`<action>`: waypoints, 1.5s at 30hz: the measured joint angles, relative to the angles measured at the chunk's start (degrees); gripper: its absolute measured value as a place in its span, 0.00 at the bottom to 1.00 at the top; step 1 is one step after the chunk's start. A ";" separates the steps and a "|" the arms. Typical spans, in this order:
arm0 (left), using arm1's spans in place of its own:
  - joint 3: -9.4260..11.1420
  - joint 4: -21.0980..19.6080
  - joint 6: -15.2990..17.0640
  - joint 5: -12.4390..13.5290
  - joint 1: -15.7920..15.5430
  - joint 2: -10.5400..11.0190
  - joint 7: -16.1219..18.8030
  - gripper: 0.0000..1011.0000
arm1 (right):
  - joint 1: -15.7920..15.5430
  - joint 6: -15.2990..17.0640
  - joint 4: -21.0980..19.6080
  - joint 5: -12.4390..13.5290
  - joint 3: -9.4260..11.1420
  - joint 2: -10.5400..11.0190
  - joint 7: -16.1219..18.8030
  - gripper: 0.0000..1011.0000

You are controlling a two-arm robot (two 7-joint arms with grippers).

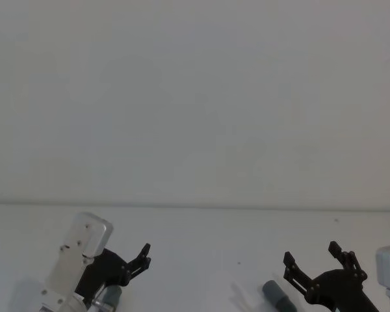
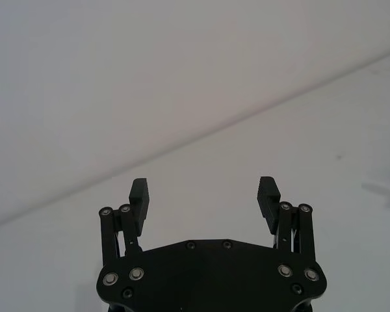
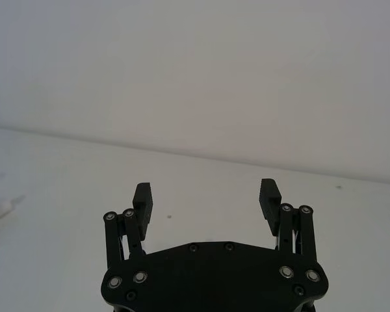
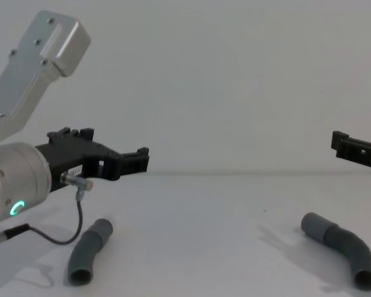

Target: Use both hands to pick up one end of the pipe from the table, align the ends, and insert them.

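Approach step, nothing gripped yet. Head view: left gripper (image 1: 142, 257) and right gripper (image 1: 311, 255) low over the counter (image 1: 208, 260), right pipe piece (image 1: 276, 296) just beside the latter. Wrist views: both sets of fingers (image 2: 140, 195) spread wide, empty. Chest view: left pipe piece (image 4: 89, 250) flat on the counter below its gripper, well apart from the other. Likely calls next for lowering onto each piece, closing, lifting, then mating the two.

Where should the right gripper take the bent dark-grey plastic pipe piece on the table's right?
I'd grip the dark-grey pipe piece on its straight stretch beside the bend, from above, with the open right gripper. It lies flat on the white table, so jaws can straddle it, ends left free.
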 joint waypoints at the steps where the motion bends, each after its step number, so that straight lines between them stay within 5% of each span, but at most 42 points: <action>1: -0.07 -0.26 0.65 -0.02 0.11 0.00 0.12 0.99 | 0.00 0.00 0.00 0.00 0.00 0.00 0.00 0.99; 13: -1.54 -6.05 13.56 -1.15 3.35 0.54 2.10 0.99 | 0.00 0.00 0.00 0.00 0.00 0.00 0.00 0.99; 21: -3.27 -9.88 19.17 -2.50 6.98 0.37 3.49 0.99 | 0.00 0.00 0.00 0.00 0.00 0.00 0.00 0.99; 45: -6.57 -13.73 24.94 -4.93 12.05 -4.12 7.16 0.99 | 0.00 0.00 0.00 0.00 0.00 0.00 0.00 0.99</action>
